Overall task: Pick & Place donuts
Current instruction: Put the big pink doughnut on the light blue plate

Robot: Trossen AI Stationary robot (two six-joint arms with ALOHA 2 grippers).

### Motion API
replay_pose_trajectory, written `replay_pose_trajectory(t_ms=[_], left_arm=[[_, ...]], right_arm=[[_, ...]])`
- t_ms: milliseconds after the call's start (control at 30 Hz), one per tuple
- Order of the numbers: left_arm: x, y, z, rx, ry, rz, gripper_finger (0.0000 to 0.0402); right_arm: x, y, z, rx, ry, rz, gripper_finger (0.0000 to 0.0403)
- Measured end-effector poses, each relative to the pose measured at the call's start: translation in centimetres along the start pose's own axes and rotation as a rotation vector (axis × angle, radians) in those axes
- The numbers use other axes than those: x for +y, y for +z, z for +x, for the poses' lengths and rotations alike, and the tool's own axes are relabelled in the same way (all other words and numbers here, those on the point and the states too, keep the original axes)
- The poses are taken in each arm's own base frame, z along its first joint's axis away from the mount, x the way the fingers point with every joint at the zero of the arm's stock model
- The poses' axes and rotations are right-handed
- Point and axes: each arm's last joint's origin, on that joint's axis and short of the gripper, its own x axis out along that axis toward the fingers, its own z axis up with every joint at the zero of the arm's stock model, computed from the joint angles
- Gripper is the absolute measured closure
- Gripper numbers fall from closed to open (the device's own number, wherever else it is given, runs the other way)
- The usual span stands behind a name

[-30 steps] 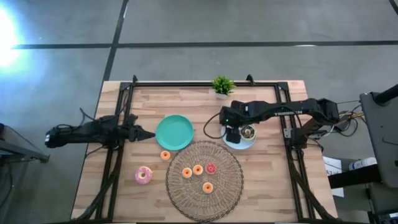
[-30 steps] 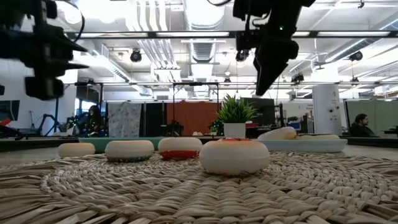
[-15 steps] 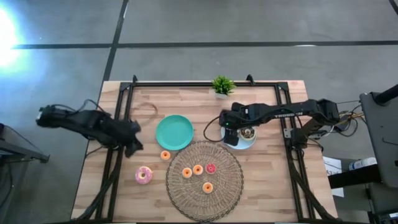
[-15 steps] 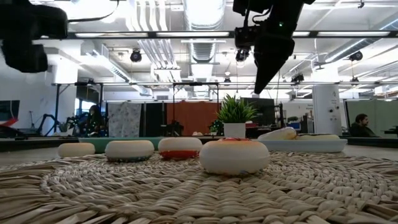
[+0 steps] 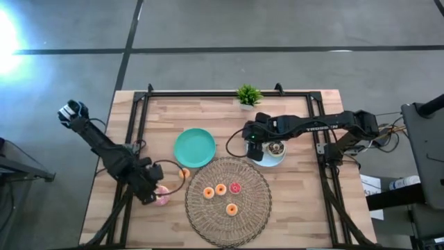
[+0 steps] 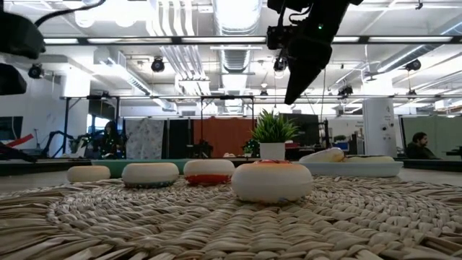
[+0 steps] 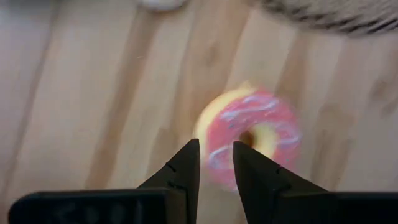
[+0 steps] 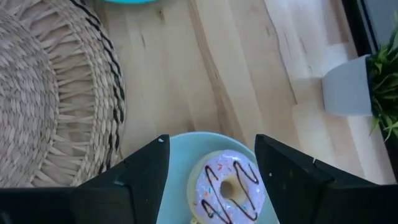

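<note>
A pink-frosted donut (image 5: pixel 161 196) (image 7: pixel 252 134) lies flat on the bare wood left of the wicker mat (image 5: pixel 260 208). My left gripper (image 5: pixel 150 197) (image 7: pixel 216 148) hangs over the donut's edge, fingers down, all but shut with a narrow slit, touching nothing. Several tiny orange and red donuts (image 5: pixel 220 189) lie on the mat, and one orange donut (image 5: pixel 184 173) lies on the wood. My right gripper (image 5: pixel 253 153) (image 8: pixel 211 144) is open above the light-blue plate (image 5: pixel 272 160) (image 8: pixel 180 158). On that plate lies a pale-frosted donut with dark drizzle (image 8: pixel 229 185).
A teal plate (image 5: pixel 194 147) lies between the two arms. A small potted plant (image 5: pixel 248 95) stands at the far edge. A black frame (image 5: pixel 142 104) runs along the table's sides. A loop of the left arm's cable (image 5: pixel 168 167) hangs above the orange donut.
My left arm has swung from the table's left edge beside the teal plate toward the near edge and down, and now points at the pink donut. My right gripper has shifted slightly toward the table's left above the light-blue plate.
</note>
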Motion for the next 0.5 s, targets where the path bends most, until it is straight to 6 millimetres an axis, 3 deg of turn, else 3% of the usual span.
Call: replay_pose_trajectory(t_ms=[300, 500], left_arm=[[-1.3, 0.0, 1.8, 0.015, 0.01, 0.073, 0.032], [-1.7, 0.0, 2.0, 0.071, 0.019, 0.049, 0.0261]], right_arm=[[-0.1, 0.1, 0.0, -0.007, -0.021, -0.036, 0.0174], [-0.1, 0.1, 0.0, -0.007, -0.021, -0.036, 0.0174]])
